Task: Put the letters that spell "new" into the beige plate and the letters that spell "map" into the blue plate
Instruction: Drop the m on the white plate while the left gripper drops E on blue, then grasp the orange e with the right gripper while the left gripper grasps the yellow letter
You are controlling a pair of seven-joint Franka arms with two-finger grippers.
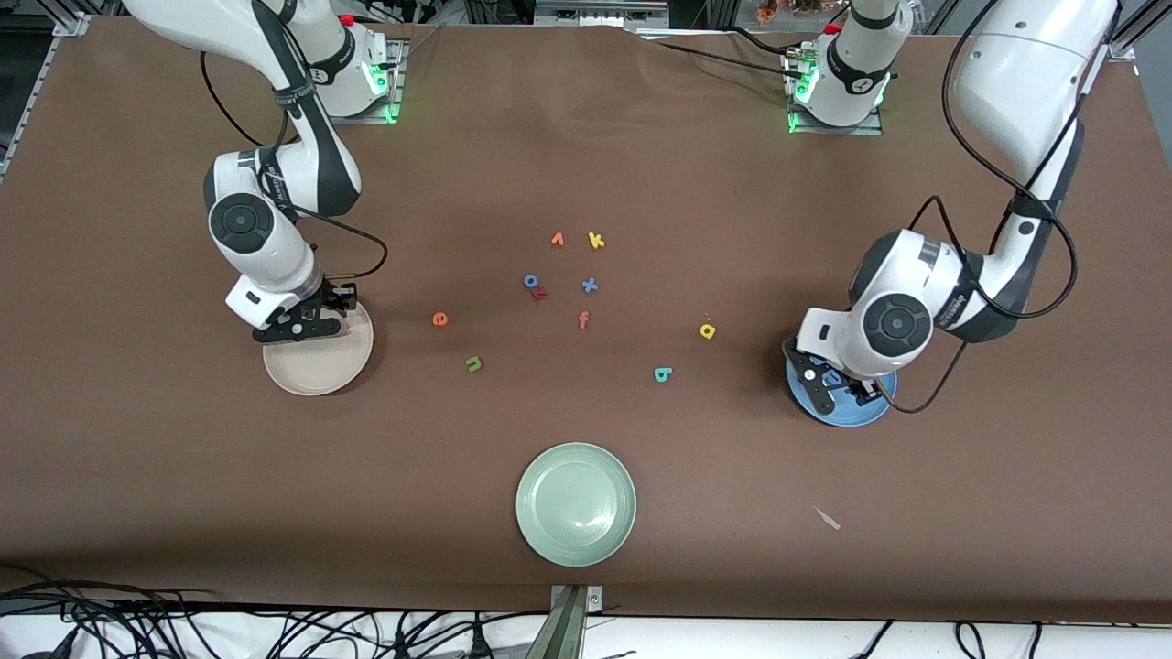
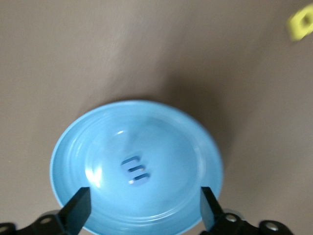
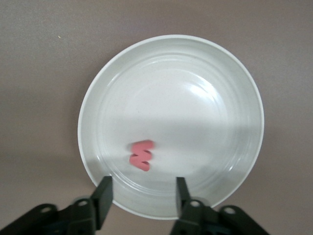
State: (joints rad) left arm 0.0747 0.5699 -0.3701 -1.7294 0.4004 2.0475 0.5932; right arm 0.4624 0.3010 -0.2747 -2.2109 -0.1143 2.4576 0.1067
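Both arms are at the dropping-off step. The left gripper [image 2: 144, 208] hangs over the blue plate [image 2: 78, 147], fingers spread wide and empty, and the blue m [image 2: 135, 171] lies in the plate just under it. The right gripper [image 3: 142, 196] hangs over the beige plate [image 3: 195, 73], fingers apart and empty, with the pink w [image 3: 141, 155] lying below it. I think ten letters are left. Next, each gripper must lift away and go for another letter: orange e [image 1: 440, 318] and green n [image 1: 473, 363], or yellow a [image 1: 707, 330] and teal p [image 1: 663, 373].
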